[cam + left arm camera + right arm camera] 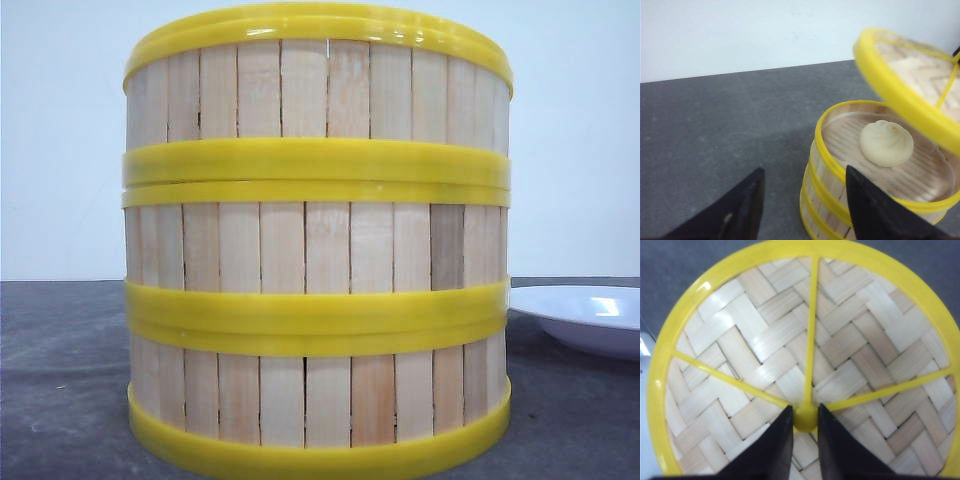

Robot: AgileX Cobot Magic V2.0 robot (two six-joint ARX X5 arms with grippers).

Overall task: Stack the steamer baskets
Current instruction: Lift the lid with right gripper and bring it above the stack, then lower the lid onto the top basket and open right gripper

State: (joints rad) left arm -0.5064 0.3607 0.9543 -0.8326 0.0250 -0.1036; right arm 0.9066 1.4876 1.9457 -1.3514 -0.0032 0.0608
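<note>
Three round slat-walled, yellow-rimmed steamer baskets (317, 250) stacked, pale dumpling (886, 143) in top one, just beside wide-open, empty left gripper (805, 200); right gripper (805, 432) pinching knob of domed woven-bamboo lid (805, 340), held tilted above; capping step judged in hand, calling for levelling and centred lowering

A plain pale wall (60, 140) fills the upper frame; below it runs a dark grey mottled surface (60, 370), evenly lit, meeting the wall in a straight line.

No legible txt or labels.
</note>
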